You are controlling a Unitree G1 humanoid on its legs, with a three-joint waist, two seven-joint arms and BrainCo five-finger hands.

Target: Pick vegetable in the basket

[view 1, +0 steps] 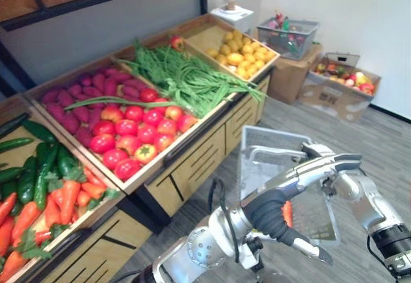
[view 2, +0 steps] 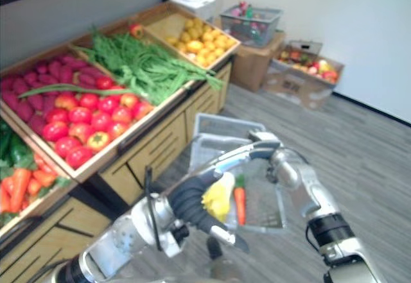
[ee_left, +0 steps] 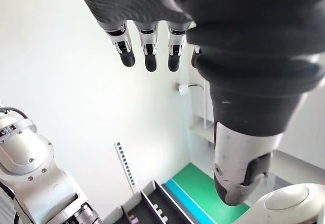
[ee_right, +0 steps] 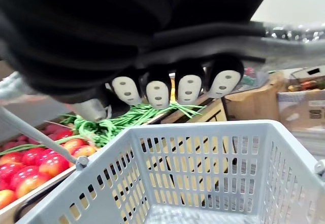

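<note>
Grey plastic basket hangs from the right robot hand, whose fingers are curled round the handle. A carrot lies inside, just beside a yellow item. The left robot hand hovers near the basket, fingers straight, empty.

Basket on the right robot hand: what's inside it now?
A carrot and something yellow lie in the basket; the left robot hand hides the rest.

Our left hand and forearm cross the near rim of the basket. The handle under our right hand spans its top. We have the stand near it; the floor beyond is open up to the boxes.
</note>
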